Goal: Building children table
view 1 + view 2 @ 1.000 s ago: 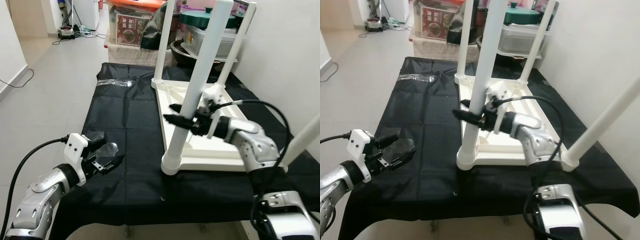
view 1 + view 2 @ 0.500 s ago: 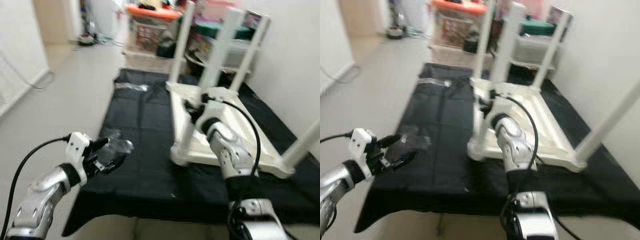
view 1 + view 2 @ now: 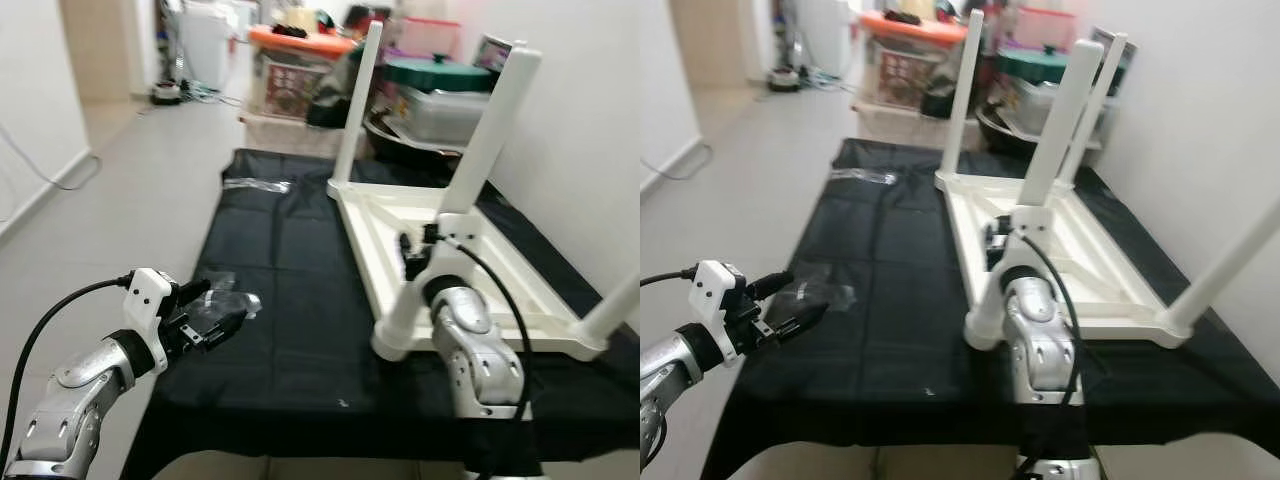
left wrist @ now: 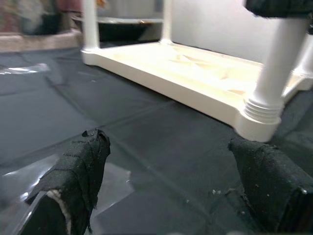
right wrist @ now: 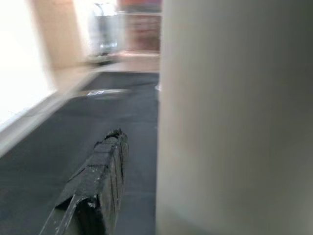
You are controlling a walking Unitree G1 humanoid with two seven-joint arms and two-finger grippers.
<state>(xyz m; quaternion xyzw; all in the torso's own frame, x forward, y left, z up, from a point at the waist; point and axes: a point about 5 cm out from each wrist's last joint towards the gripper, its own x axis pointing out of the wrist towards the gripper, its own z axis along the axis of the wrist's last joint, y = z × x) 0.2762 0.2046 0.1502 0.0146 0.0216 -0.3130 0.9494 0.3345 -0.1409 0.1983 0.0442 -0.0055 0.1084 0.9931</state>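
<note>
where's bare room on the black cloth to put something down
Free: the cloth between the table's near leg and its left edge, beyond the left gripper. Crowded: the right side under the table, where the right gripper is.

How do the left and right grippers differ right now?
The left gripper hangs apart from the white table, out over the black cloth with a clear plastic bag at its fingers. The right gripper is up against the near table leg. The left's fingers stand open; the right's state is unclear. Both have black fingers.
</note>
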